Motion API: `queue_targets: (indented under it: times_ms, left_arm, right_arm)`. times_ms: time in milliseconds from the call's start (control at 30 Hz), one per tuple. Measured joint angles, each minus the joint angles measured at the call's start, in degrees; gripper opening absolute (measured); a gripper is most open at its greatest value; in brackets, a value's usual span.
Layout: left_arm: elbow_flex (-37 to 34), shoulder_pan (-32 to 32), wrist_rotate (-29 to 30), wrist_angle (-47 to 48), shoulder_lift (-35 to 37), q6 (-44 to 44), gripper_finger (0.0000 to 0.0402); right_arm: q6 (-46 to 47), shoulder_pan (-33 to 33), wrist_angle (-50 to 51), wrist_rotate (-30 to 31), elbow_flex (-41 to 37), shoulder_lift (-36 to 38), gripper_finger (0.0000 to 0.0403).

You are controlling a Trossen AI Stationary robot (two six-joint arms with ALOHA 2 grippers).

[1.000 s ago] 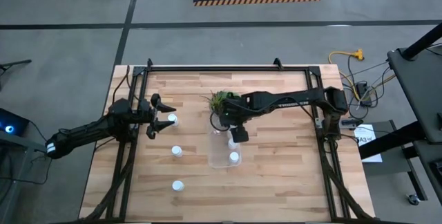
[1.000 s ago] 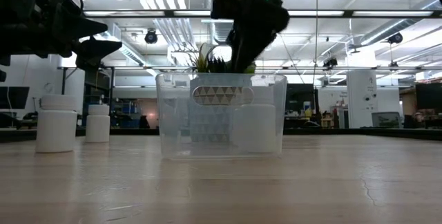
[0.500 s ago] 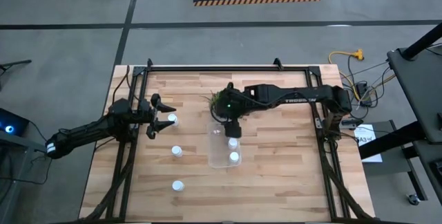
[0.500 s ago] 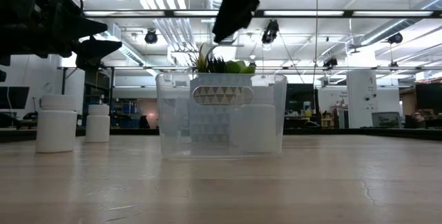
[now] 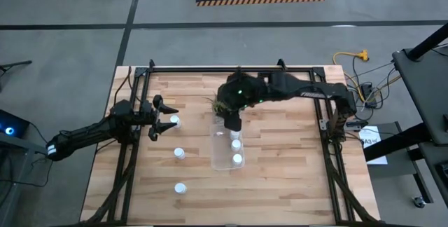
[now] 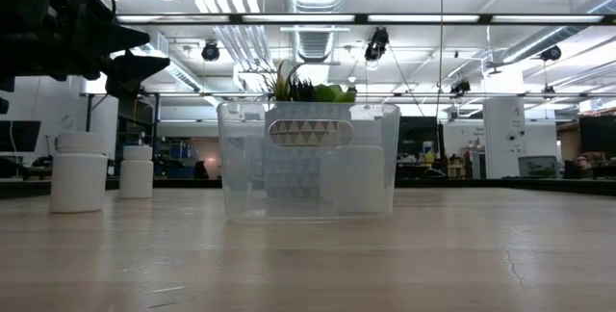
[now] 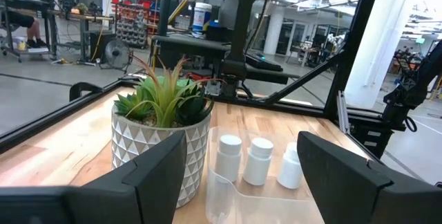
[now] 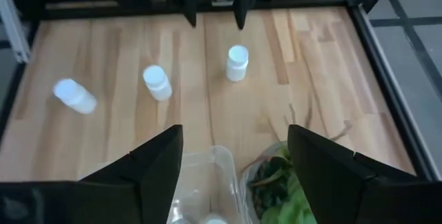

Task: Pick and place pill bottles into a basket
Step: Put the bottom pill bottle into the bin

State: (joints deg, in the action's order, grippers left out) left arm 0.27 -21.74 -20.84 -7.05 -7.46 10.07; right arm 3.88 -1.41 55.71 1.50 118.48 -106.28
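Note:
The clear basket [image 5: 227,151] stands mid-table and holds three white pill bottles [image 5: 236,145], which also show in the left wrist view [image 7: 260,160]. Three more bottles stand upright on the wood at the left: one [image 5: 174,121] under my left gripper, one [image 5: 179,153] nearer, and one [image 5: 180,188] nearest; the right wrist view shows them too [image 8: 157,83]. My left gripper [image 5: 172,117] is open and empty, raised above the first bottle [image 6: 136,170]. My right gripper [image 5: 232,122] is open and empty, high above the basket's far end [image 8: 207,162].
A green plant in a white patterned pot [image 5: 222,103] stands right behind the basket's far end, under my right arm; it also shows in the left wrist view [image 7: 162,134]. A black frame [image 5: 210,68] runs along the table's far and side edges.
My right gripper has risen out of the basket, almost leaving the top of the low view, and has gone a little toward the table's far edge. The bottle it stood over now shows upright in the basket. My left arm has kept still.

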Motion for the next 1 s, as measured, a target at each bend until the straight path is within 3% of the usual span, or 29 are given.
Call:
queue_targets:
  times_ms: [300, 700, 1000]
  left_arm:
    - [0.0, 0.0, 0.0, 0.0, 0.0, 0.02, 0.0258]
    - [0.0, 0.01, 0.0, 0.0, 0.08, 0.0, 0.0258]
    - [0.0, 0.02, 0.02, 0.0, 0.0, 0.02, 0.0258]
  right_arm:
    - [0.72, 0.22, 14.07, 0.0, 16.68, 0.49, 0.0253]
    - [-0.02, 0.31, 17.05, 2.98, 8.14, 18.03, 0.0256]
    - [-1.23, 0.28, 9.18, 3.38, -8.02, 33.24, 0.0254]
